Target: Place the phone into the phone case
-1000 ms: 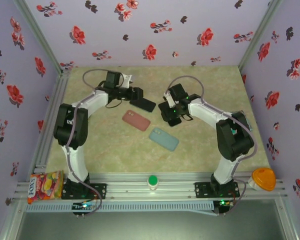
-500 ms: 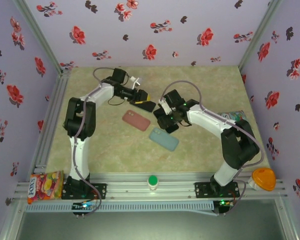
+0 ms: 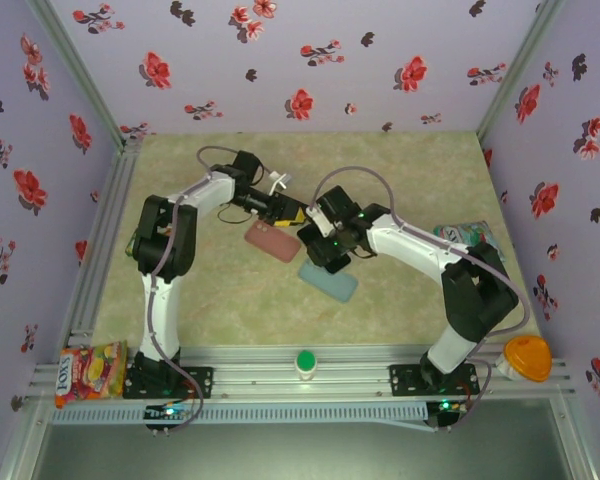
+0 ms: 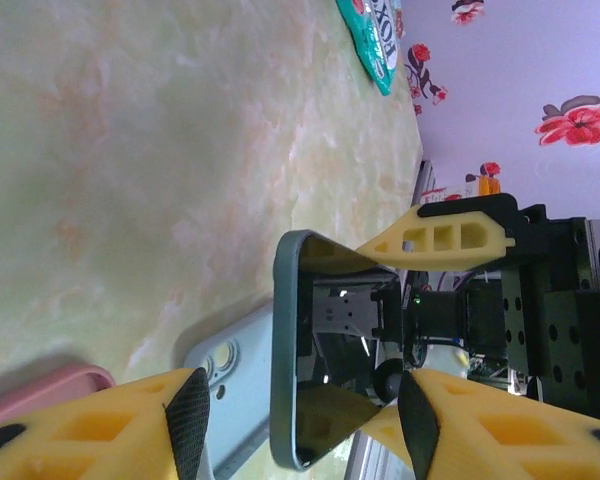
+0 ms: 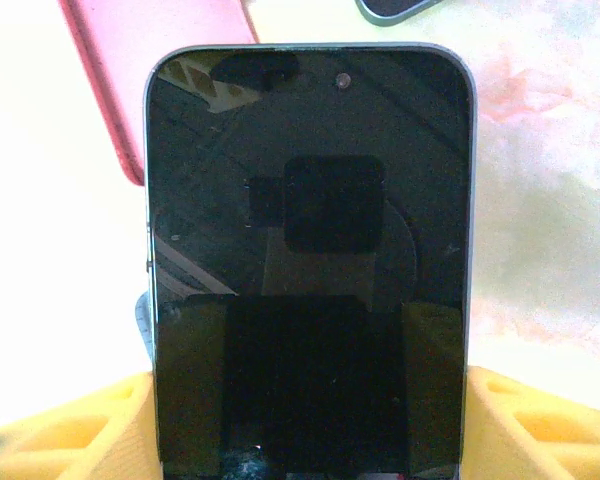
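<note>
My right gripper (image 5: 310, 420) is shut on the phone (image 5: 310, 250), a dark-screened slab gripped across its width by the yellow fingers. From above, that gripper (image 3: 325, 240) hovers between the pink case (image 3: 272, 240) and the light blue case (image 3: 328, 281). My left gripper (image 3: 285, 208) has come up close against it. In the left wrist view the phone (image 4: 292, 350) stands edge-on between the open left gripper's (image 4: 305, 425) pads, with a gap on each side. The blue case (image 4: 230, 370) and pink case (image 4: 40, 395) lie on the table behind.
A dark flat thing (image 5: 400, 8) lies just beyond the phone's top. A green snack pack (image 3: 460, 230) lies at the right wall. On the front rail sit a candy bag (image 3: 90, 368), a green button (image 3: 304, 361) and an orange lid (image 3: 527, 357). Flowered walls close three sides.
The right gripper has carried the phone leftward, over the two cases. The left gripper has swung right and nearer, so that its pads straddle the phone's end.
</note>
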